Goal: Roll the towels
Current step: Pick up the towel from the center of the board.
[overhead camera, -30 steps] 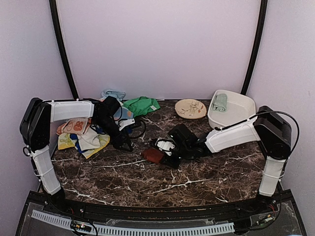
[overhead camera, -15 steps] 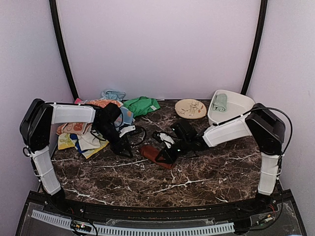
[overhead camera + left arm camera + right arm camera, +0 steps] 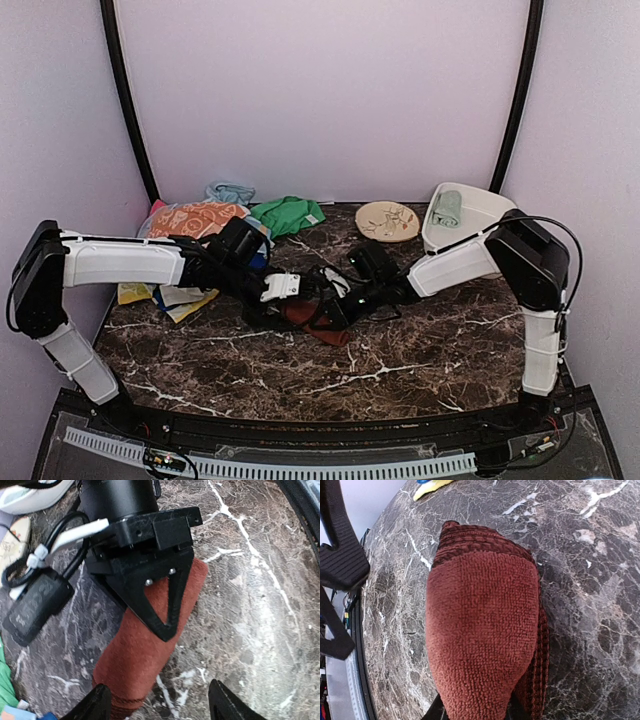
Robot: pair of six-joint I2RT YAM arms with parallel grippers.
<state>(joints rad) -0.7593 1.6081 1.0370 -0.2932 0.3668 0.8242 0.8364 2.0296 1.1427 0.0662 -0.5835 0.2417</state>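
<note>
The right gripper [image 3: 475, 711] has its 2 fingers closed on the middle of the rolled maroon towel [image 3: 480, 625]. The left gripper [image 3: 160, 705] stands open. The roll's left end lies between its 2 fingers [image 3: 97, 707], just beside 1 and apart from the other. The towel rests on the marble table [image 3: 430, 350], near its middle.

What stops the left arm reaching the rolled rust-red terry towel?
Probably nothing, so yes: the left end effector hovers open at the rust-red towel's free end, while the right end effector pinches only the towel's middle.
</note>
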